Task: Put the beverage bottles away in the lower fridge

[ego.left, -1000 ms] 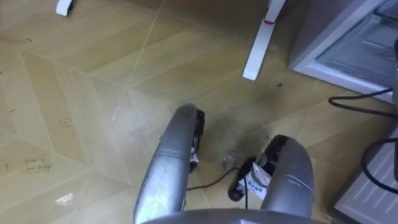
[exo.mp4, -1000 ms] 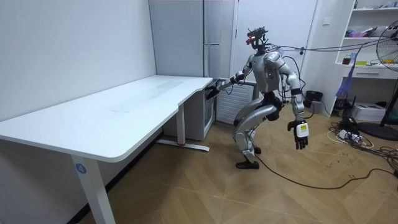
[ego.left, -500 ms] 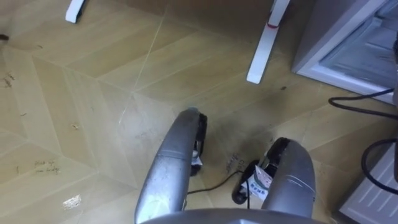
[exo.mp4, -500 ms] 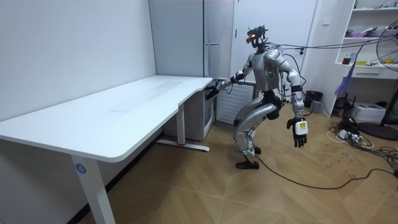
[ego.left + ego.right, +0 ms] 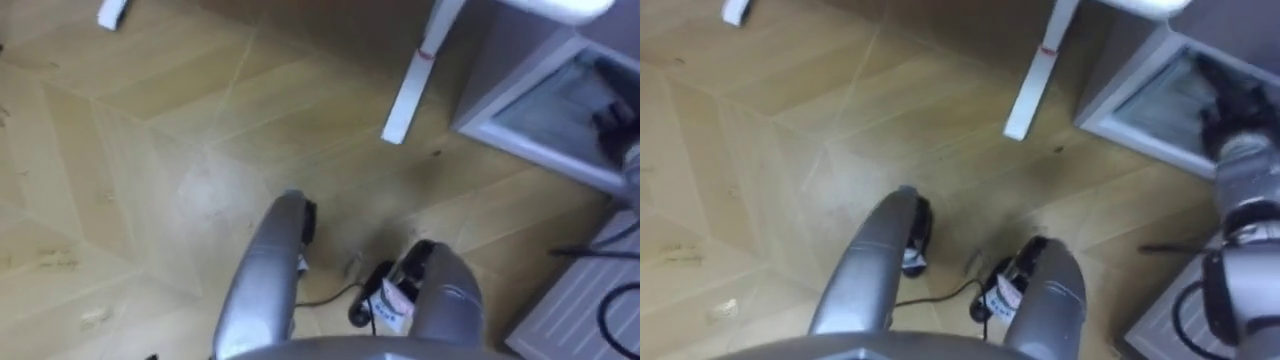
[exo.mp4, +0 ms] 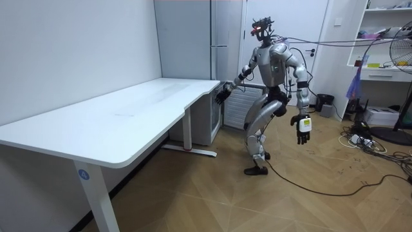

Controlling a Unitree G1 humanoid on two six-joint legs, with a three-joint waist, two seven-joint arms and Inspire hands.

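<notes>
A room with a herringbone wooden floor (image 5: 120, 150) and white walls. A long white tabletop (image 6: 129, 109) runs along the wall on the room view's left. Behind its far end stands a tall grey fridge (image 6: 225, 26).

The robot stands upright on the wooden floor just beside the tabletop's far corner, in front of the fridge, with its head bent down. From the head, a white table leg (image 5: 410, 90) shows near the lower fridge compartment (image 5: 1155, 105), a grey frame around a paler, blurred panel low by the floor.

The right hand (image 5: 1230, 100) reaches out in front of that compartment; whether it is open or closed I cannot tell. The left hand (image 6: 300, 131) hangs at the robot's side, fingers relaxed and pointing down, holding nothing.
</notes>
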